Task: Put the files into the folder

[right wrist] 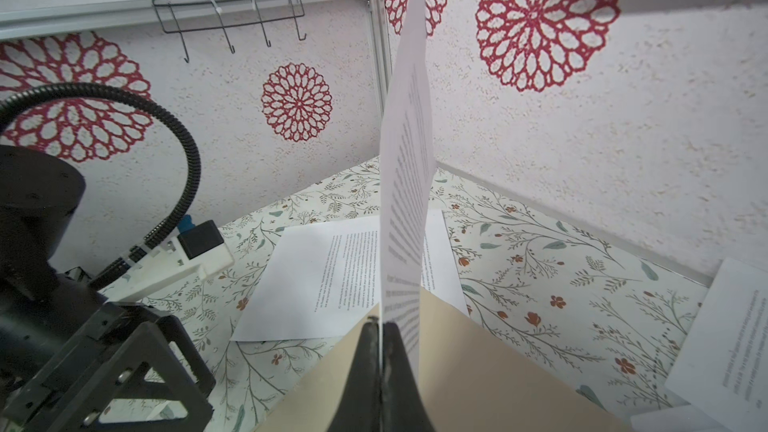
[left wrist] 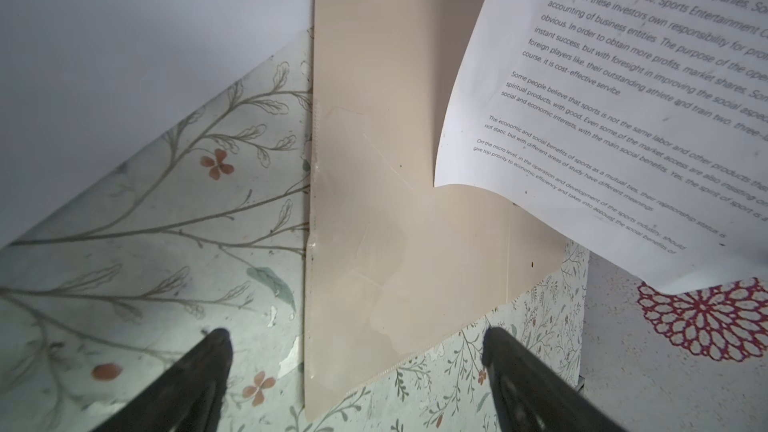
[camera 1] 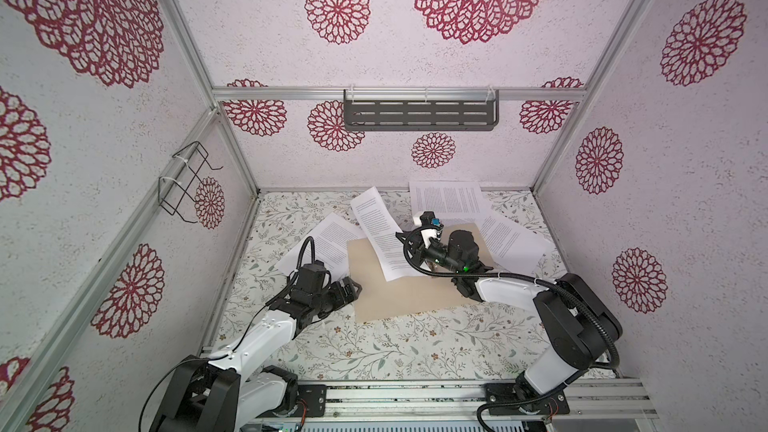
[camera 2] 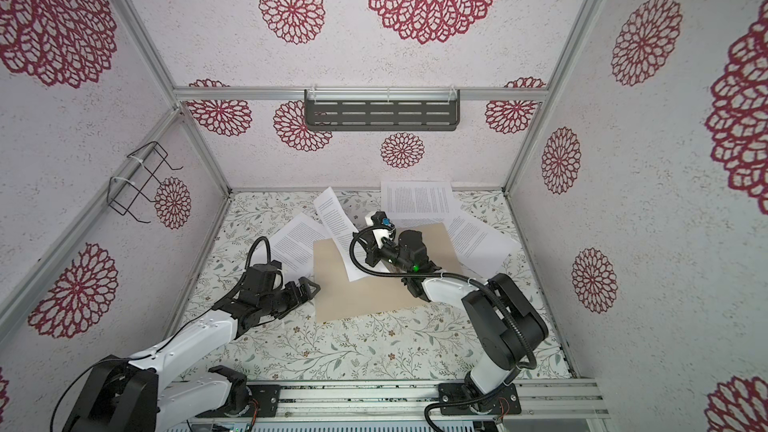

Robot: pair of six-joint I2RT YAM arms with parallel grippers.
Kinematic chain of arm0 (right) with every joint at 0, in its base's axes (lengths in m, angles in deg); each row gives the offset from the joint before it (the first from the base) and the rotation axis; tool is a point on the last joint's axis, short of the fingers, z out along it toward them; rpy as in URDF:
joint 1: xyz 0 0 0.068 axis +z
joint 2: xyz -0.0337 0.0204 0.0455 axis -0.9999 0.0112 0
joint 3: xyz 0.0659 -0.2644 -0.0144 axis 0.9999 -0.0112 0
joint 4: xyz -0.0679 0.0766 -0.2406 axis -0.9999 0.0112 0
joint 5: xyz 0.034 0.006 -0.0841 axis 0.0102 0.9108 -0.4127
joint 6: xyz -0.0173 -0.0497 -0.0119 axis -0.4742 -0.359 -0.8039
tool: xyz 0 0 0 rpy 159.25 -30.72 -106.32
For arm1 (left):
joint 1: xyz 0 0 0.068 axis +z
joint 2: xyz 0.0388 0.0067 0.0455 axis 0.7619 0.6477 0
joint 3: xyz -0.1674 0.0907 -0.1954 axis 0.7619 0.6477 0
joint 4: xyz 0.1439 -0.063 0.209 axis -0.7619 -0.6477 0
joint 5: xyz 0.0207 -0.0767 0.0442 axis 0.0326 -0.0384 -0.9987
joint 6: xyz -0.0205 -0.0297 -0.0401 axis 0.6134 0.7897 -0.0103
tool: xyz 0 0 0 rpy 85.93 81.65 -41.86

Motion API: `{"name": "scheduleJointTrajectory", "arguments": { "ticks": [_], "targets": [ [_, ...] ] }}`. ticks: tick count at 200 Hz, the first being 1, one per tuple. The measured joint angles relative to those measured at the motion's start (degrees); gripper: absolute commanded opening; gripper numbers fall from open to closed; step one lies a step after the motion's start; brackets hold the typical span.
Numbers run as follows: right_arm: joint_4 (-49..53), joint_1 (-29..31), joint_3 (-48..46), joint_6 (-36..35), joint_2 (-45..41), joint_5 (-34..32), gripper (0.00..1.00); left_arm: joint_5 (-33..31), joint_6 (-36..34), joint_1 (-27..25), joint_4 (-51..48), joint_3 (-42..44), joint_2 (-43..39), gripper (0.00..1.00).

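Files (camera 1: 446, 199) lie scattered toward the bench's (camera 1: 415, 347) far edge, around the open folder (camera 1: 399, 292) at its middle. We see the right gripper (right wrist: 380, 324) pinching one sheet (right wrist: 405, 160) by its edge above the folder. The left gripper (left wrist: 355, 338) is spread wide over the folder's left edge, holding nothing. Our bench wears a floral covering; the walls (camera 1: 336, 6) carry red rosettes.

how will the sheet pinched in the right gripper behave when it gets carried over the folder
Likely floppy: the sheet curls and bows at its free corner above the folder. Probably very light, since the right gripper holds it up by one thin edge. It may swing or fold when moved quickly.
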Motion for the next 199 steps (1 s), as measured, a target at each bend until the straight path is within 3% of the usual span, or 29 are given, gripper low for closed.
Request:
{"name": "scheduleJointTrajectory", "arguments": {
  "ticks": [199],
  "targets": [
    [-13.14,0.81,-1.16,16.87,4.59,11.63,0.0,-0.55,-1.09,0.0,-0.44,-0.02,0.48,0.97]
  ]
}}
